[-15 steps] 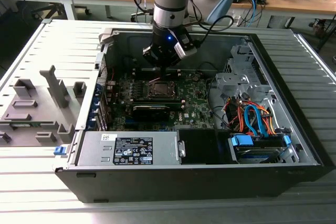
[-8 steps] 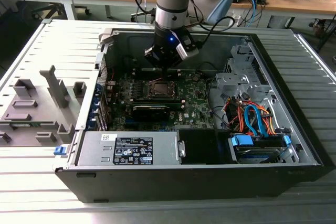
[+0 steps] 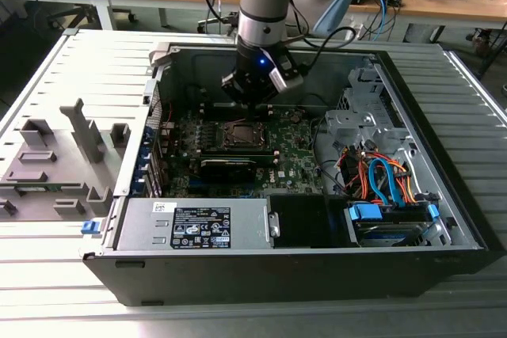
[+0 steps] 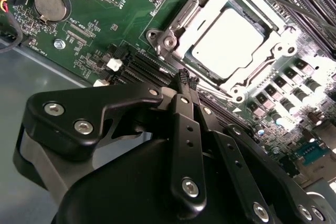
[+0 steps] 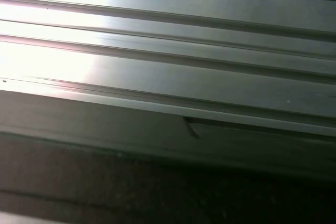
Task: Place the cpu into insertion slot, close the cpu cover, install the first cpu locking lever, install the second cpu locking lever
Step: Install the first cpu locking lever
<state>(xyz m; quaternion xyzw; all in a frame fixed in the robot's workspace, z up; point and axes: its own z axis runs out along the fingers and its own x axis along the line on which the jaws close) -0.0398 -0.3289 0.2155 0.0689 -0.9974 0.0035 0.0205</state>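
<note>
Exterior view high above open case (image 3: pixel 444 219), second wrist view close over motherboard (image 4: pixel 131 3)

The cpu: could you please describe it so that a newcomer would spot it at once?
Look inside the open computer case at the green motherboard. Just beyond the gripper sits a silvery metal frame, the cpu cover. The cpu is the pale, flat square in its window, brighter than everything nearby.

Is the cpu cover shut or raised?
Shut: in the second wrist view the cpu cover lies flat around the cpu, whose face shows through its window.
</note>
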